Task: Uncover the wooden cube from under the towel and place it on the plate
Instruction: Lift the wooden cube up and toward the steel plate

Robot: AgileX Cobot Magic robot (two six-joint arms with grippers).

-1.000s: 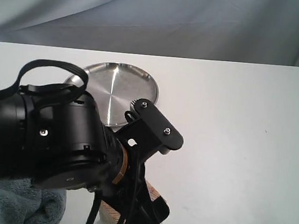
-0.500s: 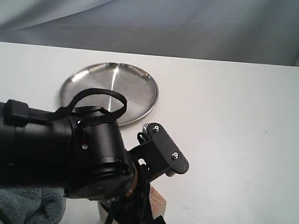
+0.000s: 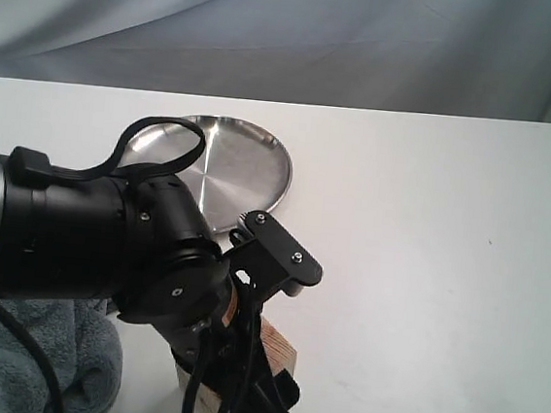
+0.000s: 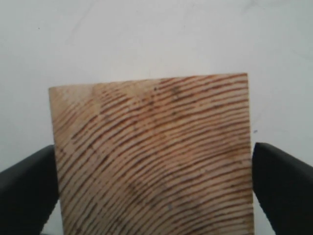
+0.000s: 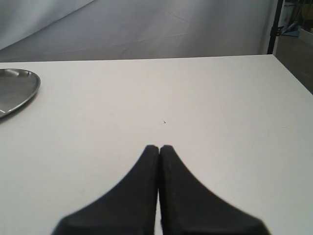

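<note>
The wooden cube [image 4: 151, 156] sat uncovered on the table [image 3: 425, 279], between the left gripper's [image 4: 154, 196] spread jaws. Its fingers [image 4: 283, 191] were at the cube's sides, but no squeeze was evident. The plate [image 3: 250, 165] lay near at 11 o'clock across bare table, the towel [image 3: 7, 356] at 9. The right gripper [image 5: 159, 147] was clenched and empty.

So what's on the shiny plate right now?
Nothing on the part of the plate that shows. The left arm hides its near edge, so that bit cannot be seen. The wooden cube is off the plate, on the table.
</note>
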